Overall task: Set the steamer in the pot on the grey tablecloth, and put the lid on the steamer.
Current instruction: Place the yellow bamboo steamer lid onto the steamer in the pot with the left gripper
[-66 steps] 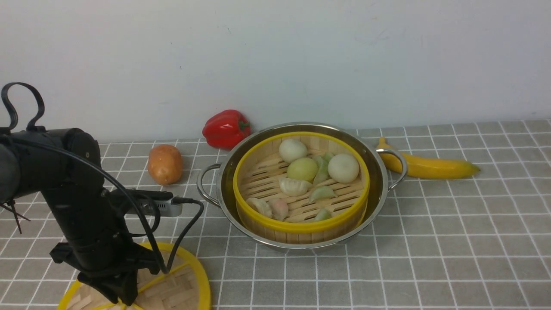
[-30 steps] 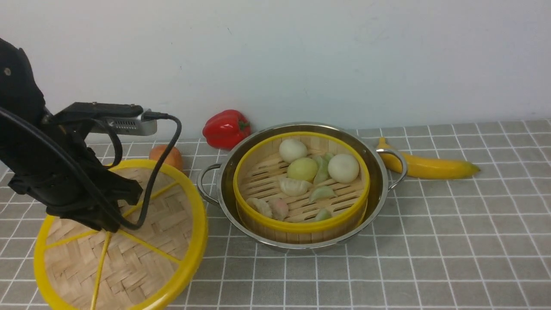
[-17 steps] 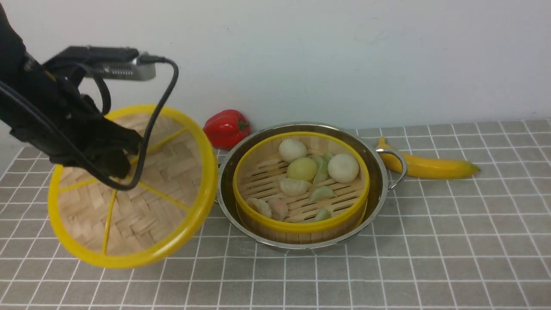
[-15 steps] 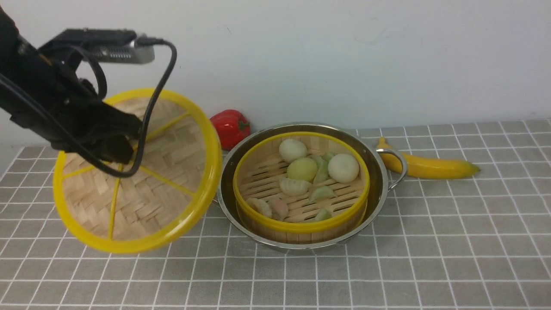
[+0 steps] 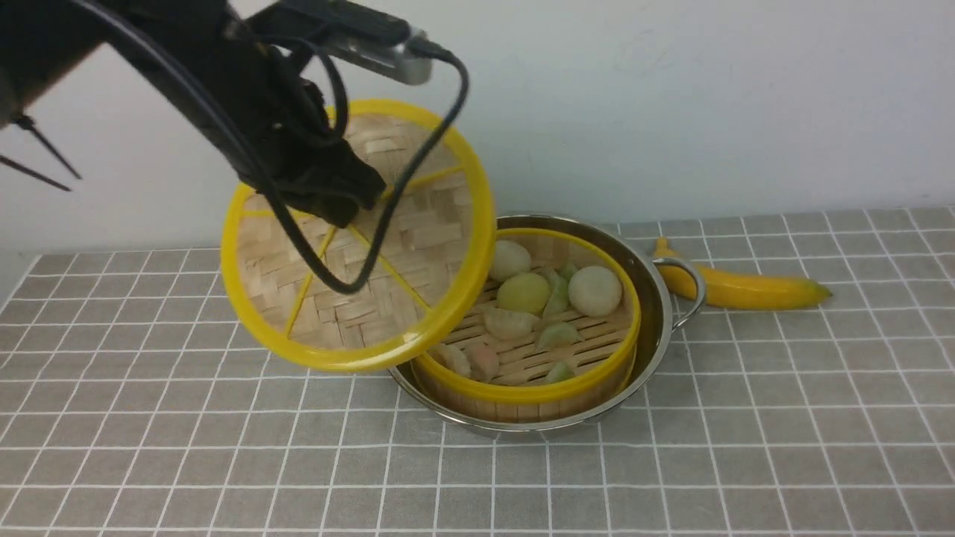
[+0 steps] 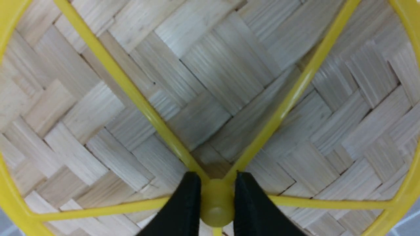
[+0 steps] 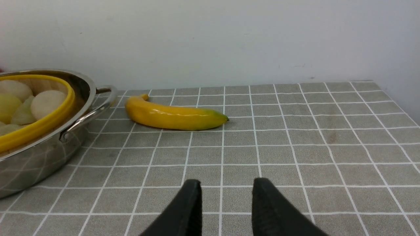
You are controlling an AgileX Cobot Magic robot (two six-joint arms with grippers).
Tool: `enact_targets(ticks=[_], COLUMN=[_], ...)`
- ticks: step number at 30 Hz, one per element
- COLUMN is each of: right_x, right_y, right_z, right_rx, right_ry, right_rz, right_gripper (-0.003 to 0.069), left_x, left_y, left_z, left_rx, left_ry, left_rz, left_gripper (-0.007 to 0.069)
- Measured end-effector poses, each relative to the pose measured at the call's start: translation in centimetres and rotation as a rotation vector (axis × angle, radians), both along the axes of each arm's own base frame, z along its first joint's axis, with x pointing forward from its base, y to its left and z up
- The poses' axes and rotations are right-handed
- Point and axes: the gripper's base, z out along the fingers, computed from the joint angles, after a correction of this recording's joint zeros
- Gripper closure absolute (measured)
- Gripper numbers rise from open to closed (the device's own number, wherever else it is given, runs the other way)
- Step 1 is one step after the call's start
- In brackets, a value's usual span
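Note:
The steel pot (image 5: pixel 656 298) stands on the grey tablecloth (image 5: pixel 746 418) with the bamboo steamer (image 5: pixel 552 388) inside it, holding buns and dumplings. My left gripper (image 5: pixel 339 201) is shut on the centre knob (image 6: pixel 217 205) of the woven lid (image 5: pixel 388 298) and holds it tilted in the air, over the pot's left edge. In the left wrist view the two black fingers (image 6: pixel 187 203) pinch the yellow knob. My right gripper (image 7: pixel 226 190) is open and empty, low over the cloth to the right of the pot (image 7: pixel 39 154); it is out of the front view.
A yellow banana (image 5: pixel 746 289) lies right of the pot, also in the right wrist view (image 7: pixel 174 116). A white wall runs along the back. The lid hides the pepper and potato behind it.
My left gripper has lifted the lid off the cloth at the front left and carried it up and right, until it overlaps the pot's left side. Pot, steamer and banana have not moved.

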Motion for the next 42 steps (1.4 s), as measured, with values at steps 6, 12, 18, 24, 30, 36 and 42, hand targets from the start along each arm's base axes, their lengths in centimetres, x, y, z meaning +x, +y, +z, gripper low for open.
enact_targets(ticks=[6, 12, 18, 24, 30, 36, 42], right_x=[0.0, 0.0, 0.0, 0.0, 0.0, 0.0, 0.0], right_y=[0.0, 0.0, 0.0, 0.0, 0.0, 0.0, 0.0], right_z=[0.0, 0.0, 0.0, 0.0, 0.0, 0.0, 0.0], right_rx=[0.0, 0.0, 0.0, 0.0, 0.0, 0.0, 0.0], right_ry=[0.0, 0.0, 0.0, 0.0, 0.0, 0.0, 0.0], right_rz=[0.0, 0.0, 0.0, 0.0, 0.0, 0.0, 0.0], right_gripper=[0.0419, 0.0419, 0.0419, 0.0419, 0.0419, 0.0419, 0.0419], left_x=[0.2, 0.2, -0.4, -3.5, -7.2, -10.3, -11.0], left_y=[-3.9, -5.0, -4.9, -3.7, -2.4, -1.6, -1.6], left_z=[-1.5, -2.3, -1.4, 0.0, 0.0, -0.9, -1.7], left_rx=[0.078, 0.084, 0.054, 0.011, -0.04, -0.106, -0.132], left_ry=[-0.001, 0.017, 0.005, 0.013, 0.068, 0.142, 0.19], left_rz=[-0.111, -0.145, -0.133, -0.121, -0.101, -0.088, -0.064], left_gripper=[0.0508, 0.0508, 0.0508, 0.0508, 0.0508, 0.0508, 0.0508])
